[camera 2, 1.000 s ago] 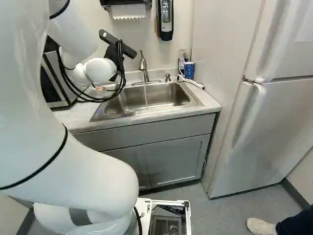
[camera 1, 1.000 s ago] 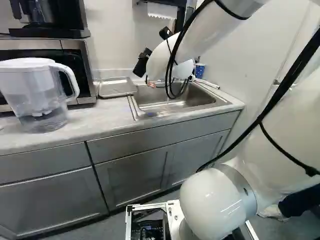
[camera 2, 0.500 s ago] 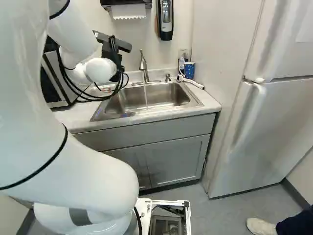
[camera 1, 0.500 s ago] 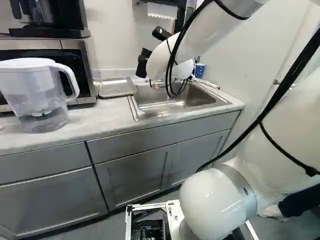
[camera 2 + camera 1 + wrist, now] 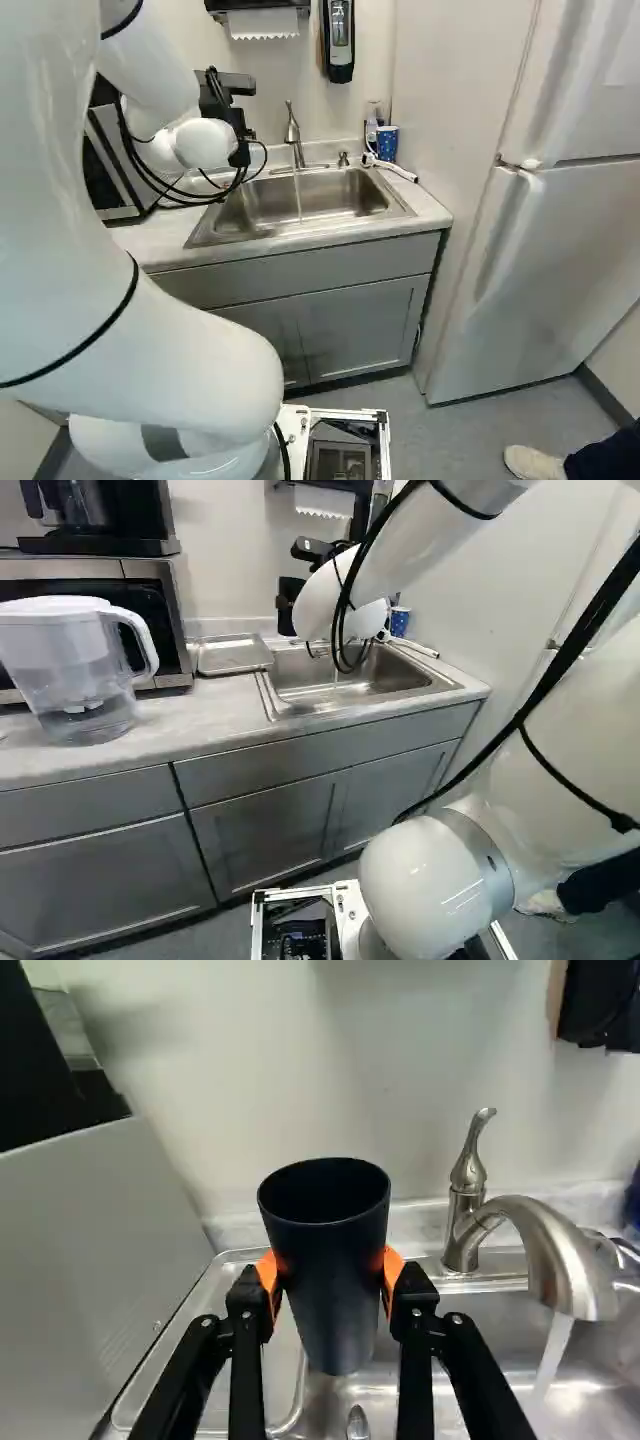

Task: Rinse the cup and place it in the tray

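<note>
In the right base view my gripper [image 5: 236, 118] is a black shape beyond the white wrist, its fingertips hidden. The wrist view has the gripper [image 5: 330, 1278] shut on the dark cup [image 5: 335, 1305], an orange pad against each side. The cup stands nearly upright, mouth up; in the left base view the cup [image 5: 288, 606] shows as a dark form beside the wrist. Behind and below it lies the metal tray [image 5: 205, 1335] on the counter, left of the sink [image 5: 300, 200]. Water [image 5: 553, 1352] runs from the faucet [image 5: 560, 1260], to one side of the cup.
A microwave [image 5: 176, 605] stands close beside the tray, with a water pitcher [image 5: 75, 660] in front of it. A blue patterned cup [image 5: 387, 143] and a white hose-like piece [image 5: 392, 168] are at the sink's far right corner. The refrigerator [image 5: 560, 250] stands at the right.
The gripper has turned at the wrist, swinging the held cup from a tilt to nearly upright. In the right base view its black body has shifted left. The base has not moved.
</note>
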Robot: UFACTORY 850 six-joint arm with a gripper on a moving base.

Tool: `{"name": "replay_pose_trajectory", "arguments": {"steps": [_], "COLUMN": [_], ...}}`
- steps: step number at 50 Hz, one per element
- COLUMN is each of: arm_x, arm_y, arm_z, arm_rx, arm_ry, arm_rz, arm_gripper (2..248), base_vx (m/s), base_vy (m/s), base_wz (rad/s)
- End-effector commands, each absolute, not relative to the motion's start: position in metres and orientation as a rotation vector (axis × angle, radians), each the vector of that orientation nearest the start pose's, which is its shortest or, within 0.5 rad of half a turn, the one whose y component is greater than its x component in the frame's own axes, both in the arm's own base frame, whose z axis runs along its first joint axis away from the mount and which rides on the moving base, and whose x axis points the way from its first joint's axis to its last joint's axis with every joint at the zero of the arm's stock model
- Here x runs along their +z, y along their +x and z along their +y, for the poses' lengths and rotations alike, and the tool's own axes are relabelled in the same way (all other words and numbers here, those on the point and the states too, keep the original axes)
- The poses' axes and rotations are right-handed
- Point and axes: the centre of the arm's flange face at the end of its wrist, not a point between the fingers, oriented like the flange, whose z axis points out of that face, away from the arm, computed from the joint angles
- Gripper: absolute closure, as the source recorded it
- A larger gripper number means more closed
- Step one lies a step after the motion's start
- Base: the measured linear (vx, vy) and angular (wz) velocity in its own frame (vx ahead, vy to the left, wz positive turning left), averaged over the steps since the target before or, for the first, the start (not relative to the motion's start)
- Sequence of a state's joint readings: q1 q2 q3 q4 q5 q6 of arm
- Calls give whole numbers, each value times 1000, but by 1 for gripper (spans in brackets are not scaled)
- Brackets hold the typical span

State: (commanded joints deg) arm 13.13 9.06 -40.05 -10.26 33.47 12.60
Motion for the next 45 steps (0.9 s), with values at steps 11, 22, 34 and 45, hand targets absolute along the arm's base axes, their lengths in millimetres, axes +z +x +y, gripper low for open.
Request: {"name": "replay_pose_trajectory", "arguments": {"steps": [11,22,34,45], "arm_x": [571,572,572,573], "arm_y": [434,438,444,452], "arm_z": [111,123,141,158], "arm_rx": [-1886,-1872,-1852,-1835], "arm_ry": [-2178,-2166,-2148,-2132], "arm_rz": [-316,-340,-375,-405], "arm_gripper": [131,131,131,131], "base_vx": [0,0,0,0], "base_vy": [0,0,0,0], "base_wz": [0,0,0,0]}}
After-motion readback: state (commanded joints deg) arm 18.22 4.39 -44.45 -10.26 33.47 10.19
